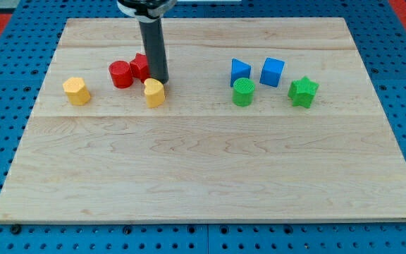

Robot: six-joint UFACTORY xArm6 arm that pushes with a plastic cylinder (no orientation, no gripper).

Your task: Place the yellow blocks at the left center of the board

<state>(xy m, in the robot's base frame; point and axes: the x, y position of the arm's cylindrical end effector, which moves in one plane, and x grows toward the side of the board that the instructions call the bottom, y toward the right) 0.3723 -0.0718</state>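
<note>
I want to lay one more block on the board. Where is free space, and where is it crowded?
Free: the whole half below the block row, and the strip between the yellow block at my tip and the green cylinder. Crowded: around the red blocks and the blue cube.

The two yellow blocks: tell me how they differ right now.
The left yellow block stands alone near the board's left side; the right yellow block sits nearer the middle, just right of the red blocks. My tip is right at the right one's upper edge and well clear of the left one. The left one looks slightly larger and more hexagonal; the right one is heart-shaped. Both share the yellow-orange colour and lie in about the same row.
</note>
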